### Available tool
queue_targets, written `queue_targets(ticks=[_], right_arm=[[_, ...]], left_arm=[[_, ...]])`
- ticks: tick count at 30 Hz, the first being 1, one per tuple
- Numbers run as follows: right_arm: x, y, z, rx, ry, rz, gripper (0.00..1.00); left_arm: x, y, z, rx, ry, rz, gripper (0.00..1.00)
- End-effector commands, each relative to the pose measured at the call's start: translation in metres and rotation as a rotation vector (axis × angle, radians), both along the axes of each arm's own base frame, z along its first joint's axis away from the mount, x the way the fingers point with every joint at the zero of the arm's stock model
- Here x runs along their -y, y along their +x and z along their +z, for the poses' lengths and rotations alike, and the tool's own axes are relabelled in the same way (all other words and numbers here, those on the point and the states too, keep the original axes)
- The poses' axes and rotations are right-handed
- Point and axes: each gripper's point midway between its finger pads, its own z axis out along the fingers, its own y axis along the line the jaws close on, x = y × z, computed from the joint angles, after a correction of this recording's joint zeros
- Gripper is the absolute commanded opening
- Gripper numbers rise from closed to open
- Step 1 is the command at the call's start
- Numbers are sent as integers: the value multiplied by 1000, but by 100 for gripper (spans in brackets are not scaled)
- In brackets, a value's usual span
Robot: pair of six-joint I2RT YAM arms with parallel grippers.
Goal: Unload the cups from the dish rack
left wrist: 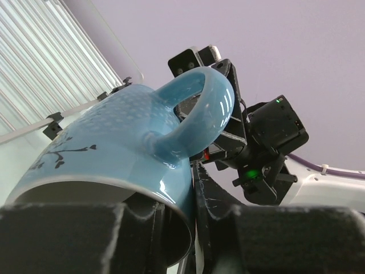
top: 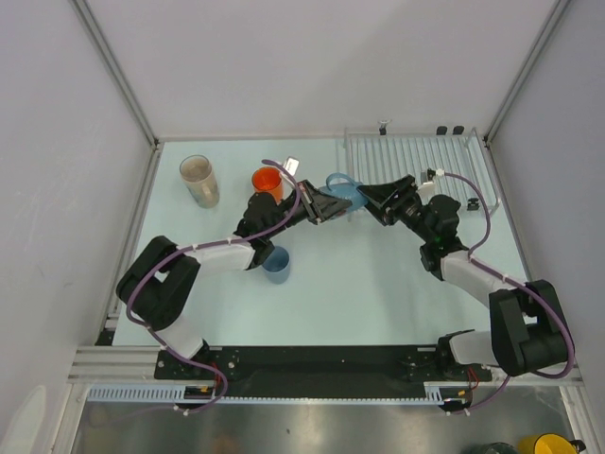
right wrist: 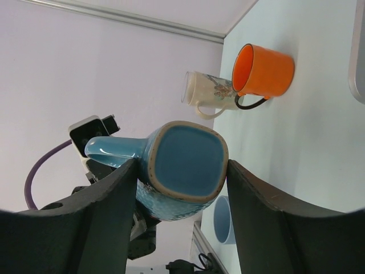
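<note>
Overhead view of a pale desk [top: 378,284] with two robot arms meeting at its middle. They hold a blue mug [top: 342,189] in the air between them, just in front of the dish rack [top: 416,142] at the far right corner. The right fingers [right wrist: 97,217] clamp the mug's squarish base, one finger against each flank, as that arm's wrist camera shows. The left fingers [left wrist: 63,234] are clenched on the mug's rim, with the wall of the mug pinched between them and the handle arching upward in the left wrist view. Both arms grasp the same mug at once, one at each end, and the mug lies on its side. Three other cups stand on the left half of the desk, well apart from the rack: a beige tumbler [top: 199,180] at the far left, an orange mug [top: 267,181] near it, and a light-blue cup [top: 276,265] closer to the arms. No cup shows among the rack's rods from above. This looks like a handover of the last cup from the right arm to the left, late in the task. The next move likely calls for the right fingers to let go and draw back clear of the base. The left arm would then turn the mug upright and set it on a bare patch of desk near the other three without knocking them.
</note>
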Motion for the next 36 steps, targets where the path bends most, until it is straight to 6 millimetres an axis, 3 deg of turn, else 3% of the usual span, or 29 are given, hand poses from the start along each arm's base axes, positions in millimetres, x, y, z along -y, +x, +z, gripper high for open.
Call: queue_targets(ticks=[1,4,5,7,8,11,14,19,21,22,23,24,25,26,27,29,35,36], right_arm=[[-11,-20,42,177,0,72,0],[-11,-23,42,183,-19,75,14],[-10,-23,44,187,-27,70,32],[-9,-22,41,169,-55,64,48],[-6,-23,45,190,-78,53,61],[-1,-22,47,185,-98,36,82],[7,-19,48,173,-102,15,96],[17,-16,48,146,-113,-27,100],[28,-12,37,104,-165,-82,100],[36,-13,42,114,-189,-115,100],[44,-8,44,110,-219,-171,100],[52,-9,30,68,-297,-196,99],[57,-11,32,69,-328,-220,99],[66,-8,36,66,-360,-272,98],[69,-10,24,24,-400,-280,98],[77,-11,22,17,-451,-313,98],[79,-21,-2,-44,-512,-300,97],[79,-23,-6,-51,-520,-297,97]], left_arm=[[0,4,11,32,9,11,0],[-2,4,13,42,35,24,0],[-4,4,14,46,41,33,0],[-7,2,19,55,67,37,0],[-8,1,23,66,75,37,0],[-13,-4,36,109,106,42,0],[-21,-8,50,143,144,69,0],[-38,-3,56,148,259,150,0],[-46,-4,57,118,328,173,0],[-54,1,55,123,381,223,0],[-61,-3,36,64,476,227,0],[-65,-2,42,81,532,236,0],[-72,0,36,62,587,257,1],[-79,-9,16,-1,684,242,1],[-81,-9,14,-3,733,243,0],[-87,-19,-4,-36,836,231,1],[-88,-42,-54,-76,1090,133,0],[-87,-40,-51,-47,1126,142,0]])
